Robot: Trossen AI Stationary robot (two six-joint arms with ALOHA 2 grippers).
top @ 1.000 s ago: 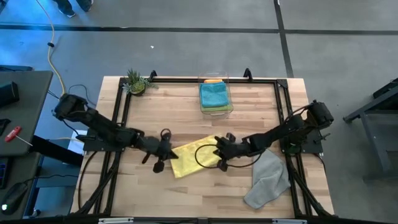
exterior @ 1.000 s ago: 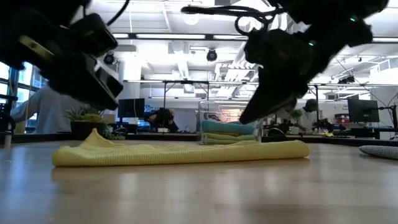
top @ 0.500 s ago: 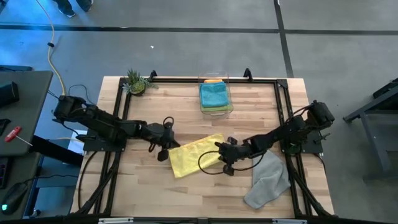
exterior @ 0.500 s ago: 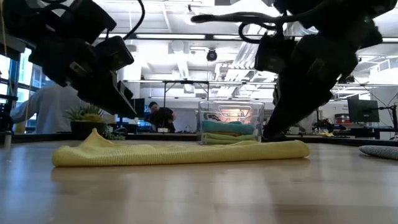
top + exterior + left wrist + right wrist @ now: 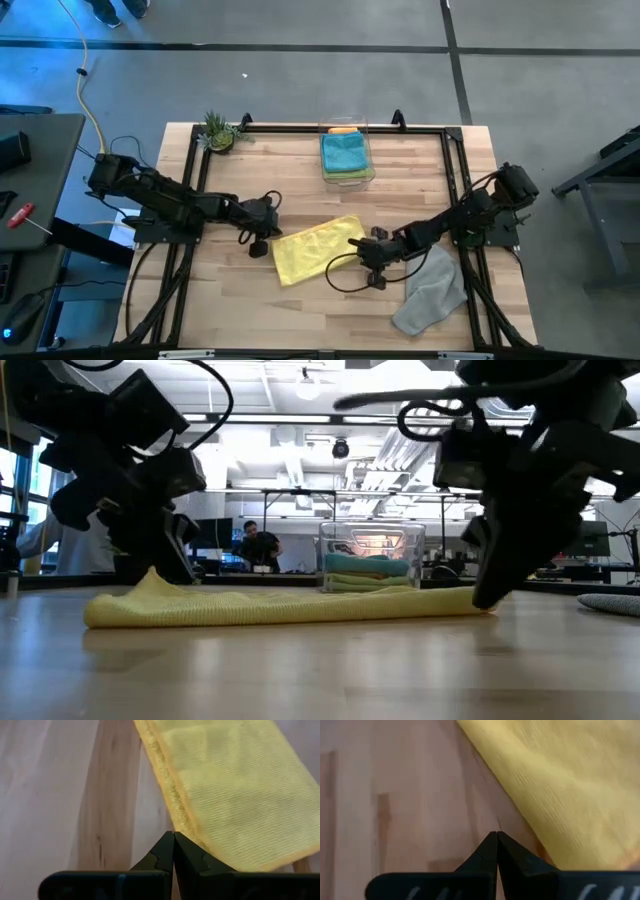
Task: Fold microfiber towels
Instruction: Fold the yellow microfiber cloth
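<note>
A yellow towel (image 5: 315,250), folded into a flat band, lies on the wooden table; one left corner (image 5: 150,578) stands up a little. My left gripper (image 5: 173,836) is shut, tips down at the towel's left edge (image 5: 172,805). My right gripper (image 5: 497,836) is shut too, tips over bare wood just off the towel's right edge (image 5: 520,815). A grey towel (image 5: 432,290) lies crumpled at the near right. A teal towel (image 5: 345,152) rests folded in a clear bin (image 5: 347,176), with an orange one (image 5: 343,130) behind it. My left gripper has its shut fingertips (image 5: 170,845) right beside the yellow towel's hemmed left edge, slanting down from the table's left side; I cannot tell whether they touch it. My right gripper slants down from the right and stands just clear of the towel, touching no cloth.
A small potted plant (image 5: 218,132) stands at the far left corner. Black frame rails (image 5: 300,128) run along the table's sides. A loose cable loop (image 5: 345,275) hangs by my right gripper. People sit in the room beyond the table.
Both grippers have come down toward the table and tipped more steeply downward. My left gripper has swung toward the far edge, up to the towel's left edge. My right gripper has drawn off the towel toward the near right. The yellow towel has stayed as it was.
</note>
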